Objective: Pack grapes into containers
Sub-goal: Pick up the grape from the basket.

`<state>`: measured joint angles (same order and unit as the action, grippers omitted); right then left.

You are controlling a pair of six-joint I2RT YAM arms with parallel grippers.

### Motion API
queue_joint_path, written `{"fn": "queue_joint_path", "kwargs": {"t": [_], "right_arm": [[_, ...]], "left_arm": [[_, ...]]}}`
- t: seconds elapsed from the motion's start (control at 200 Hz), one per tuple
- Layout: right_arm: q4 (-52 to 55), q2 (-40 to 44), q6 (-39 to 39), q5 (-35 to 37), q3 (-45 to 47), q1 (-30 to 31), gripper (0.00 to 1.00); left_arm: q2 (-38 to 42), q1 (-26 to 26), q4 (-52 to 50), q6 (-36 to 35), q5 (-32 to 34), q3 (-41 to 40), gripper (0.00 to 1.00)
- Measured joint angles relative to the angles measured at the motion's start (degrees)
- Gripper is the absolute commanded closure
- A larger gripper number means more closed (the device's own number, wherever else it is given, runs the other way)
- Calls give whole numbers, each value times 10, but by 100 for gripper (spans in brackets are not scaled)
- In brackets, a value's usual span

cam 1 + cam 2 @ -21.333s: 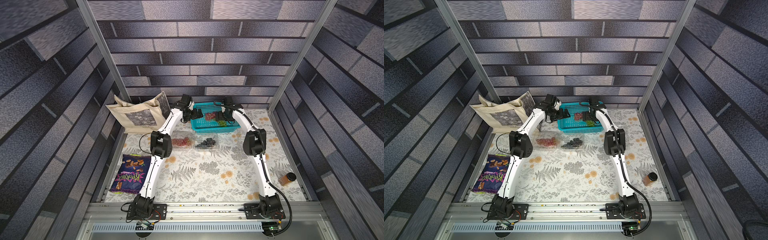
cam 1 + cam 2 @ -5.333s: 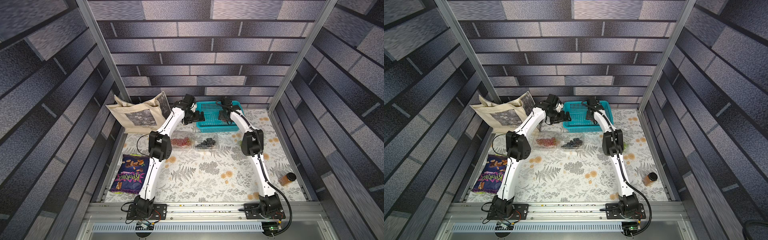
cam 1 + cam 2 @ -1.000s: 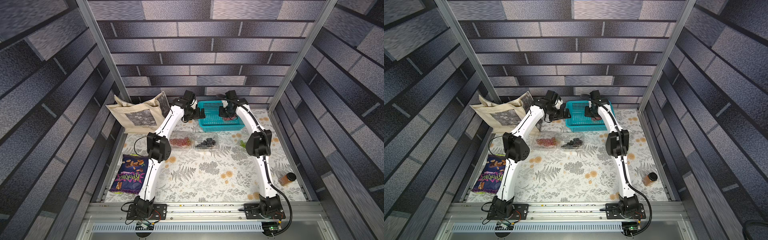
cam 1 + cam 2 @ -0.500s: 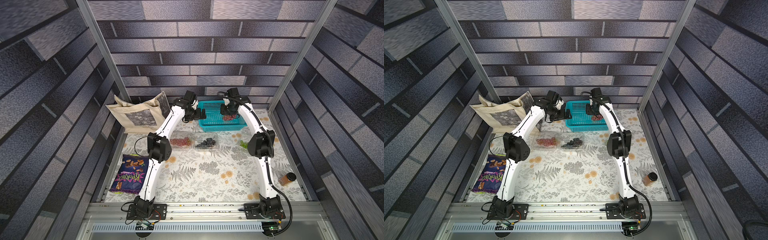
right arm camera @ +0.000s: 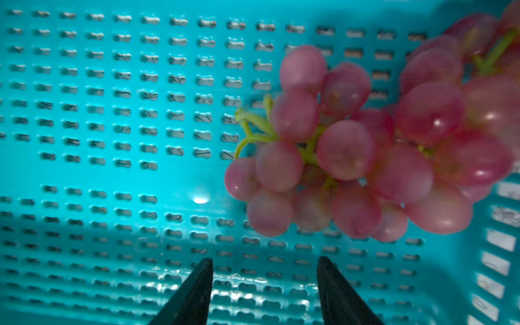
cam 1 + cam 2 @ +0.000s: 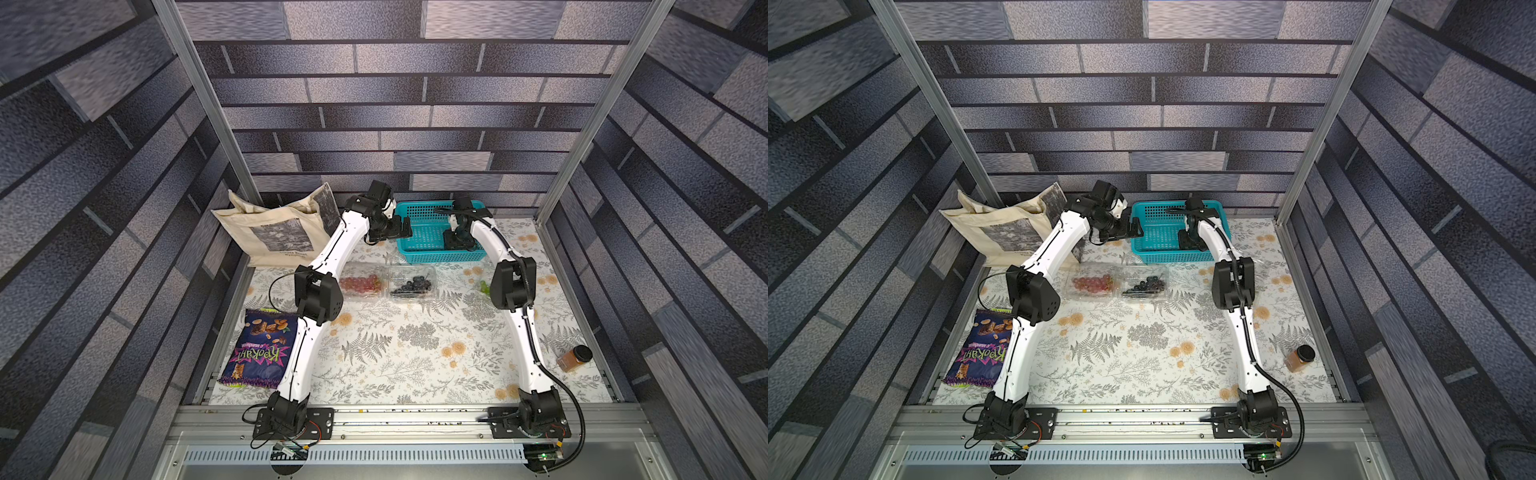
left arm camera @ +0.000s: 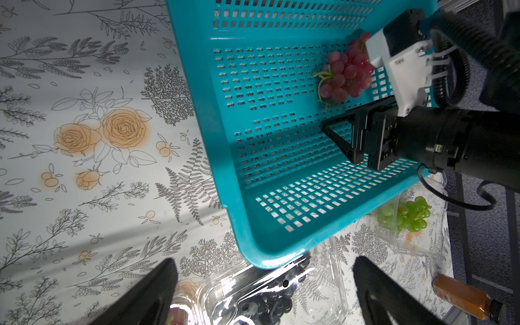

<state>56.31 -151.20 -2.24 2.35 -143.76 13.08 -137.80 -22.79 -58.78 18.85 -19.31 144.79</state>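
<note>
Finds right gripper [image 5: 264,259] low inside teal basket [image 5: 112,180], jaws parted, nothing between them. Places bunch of red grapes [image 5: 351,152] on basket floor just beside those jaws, clear of them. Finds left gripper [image 7: 263,260] spread wide and empty, just outside basket's left wall, above surface [image 6: 415,353]. Locates three clear clamshells on surface in front of basket: red-grape container [image 6: 359,284] and dark-grape container [image 6: 411,284] side by side, green-grape container [image 7: 408,216] apart, by right arm's elbow. Logs tote bag [image 6: 274,232] at far left, snack bag [image 6: 259,349] at near left, spice jar [image 6: 575,357] at near right.
</note>
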Motion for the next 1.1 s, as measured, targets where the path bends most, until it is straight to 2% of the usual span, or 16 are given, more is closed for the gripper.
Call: {"fn": "queue_joint_path", "kwargs": {"t": [0.25, 0.471, 0.591, 1.102], "right_arm": [[-10, -10, 4, 27, -9, -3, 32], [-4, -55, -4, 31, -86, -6, 33], [-5, -60, -17, 23, -90, -6, 35], [-7, -73, -50, 7, -108, 21, 65]], "left_arm": [[-3, 0, 0, 0, 0, 0, 0], [-3, 0, 0, 0, 0, 1, 0], [-3, 0, 0, 0, -2, 2, 0], [-12, 0, 0, 0, -11, 8, 0]]}}
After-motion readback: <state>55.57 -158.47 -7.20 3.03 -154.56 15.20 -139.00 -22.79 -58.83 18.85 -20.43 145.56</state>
